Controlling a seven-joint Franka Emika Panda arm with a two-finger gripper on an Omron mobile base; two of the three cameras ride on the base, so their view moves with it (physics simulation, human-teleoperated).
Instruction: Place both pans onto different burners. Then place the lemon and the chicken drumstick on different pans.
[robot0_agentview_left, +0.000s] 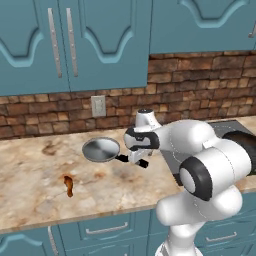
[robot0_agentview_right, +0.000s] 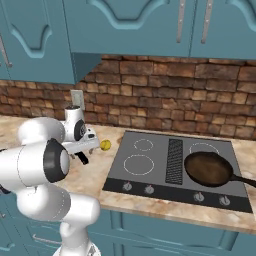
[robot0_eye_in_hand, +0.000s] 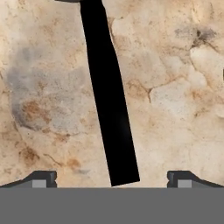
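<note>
The shiny silver pan (robot0_agentview_left: 101, 149) rests on the marbled counter, left of the cooktop (robot0_agentview_right: 155, 172). Its black handle (robot0_eye_in_hand: 109, 96) runs up the hand view, with the free end lying between my fingertips. My gripper (robot0_eye_in_hand: 111, 180) is open over that end, jaws wide apart on either side and not touching it; it sits just right of the pan (robot0_agentview_left: 134, 160). The dark brown pan (robot0_agentview_right: 210, 168) sits on the front right burner. The lemon (robot0_agentview_right: 105, 145) lies on the counter by the cooktop's left edge. The chicken drumstick (robot0_agentview_left: 68, 185) lies on the counter, in front of and left of the silver pan.
Two left burners (robot0_agentview_right: 138, 164) and the back right burner (robot0_agentview_right: 204, 148) are bare. A brick wall with an outlet (robot0_agentview_left: 98, 106) runs behind the counter, with blue cabinets above. My own arm (robot0_agentview_left: 200, 155) covers much of the cooktop in the left base view.
</note>
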